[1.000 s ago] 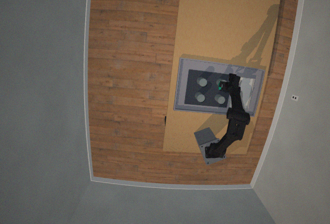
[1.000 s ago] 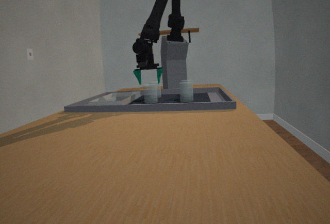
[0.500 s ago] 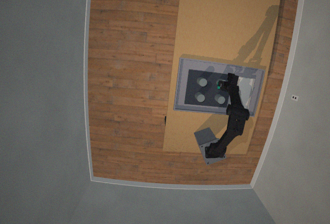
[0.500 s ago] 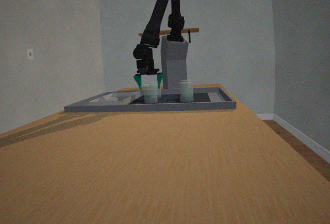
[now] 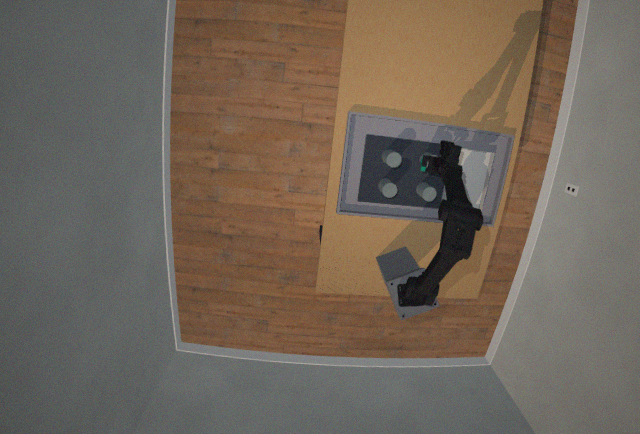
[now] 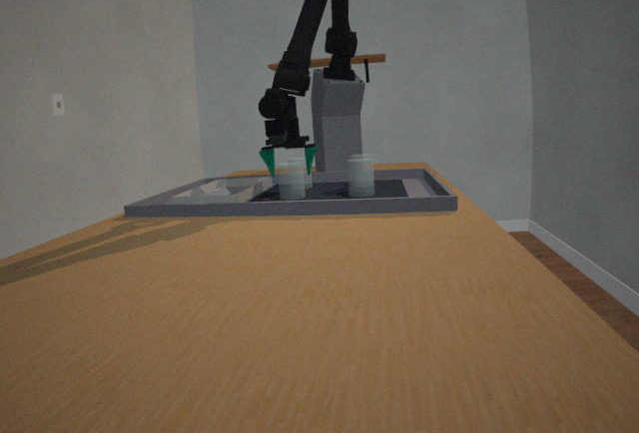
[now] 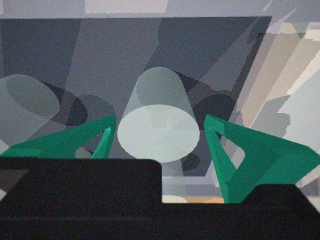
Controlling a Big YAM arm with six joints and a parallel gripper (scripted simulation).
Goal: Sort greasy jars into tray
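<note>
You see pale, translucent glass jars [image 6: 292,181] on a dark matt mat [image 5: 370,171]. The tray [image 6: 217,192] looks light grey and dull. Around them lies a matt grey tray [image 5: 347,165] on smooth, tan wood [image 6: 310,314]. The gripper [image 7: 160,137] has matt green plastic-looking fingers.
</note>
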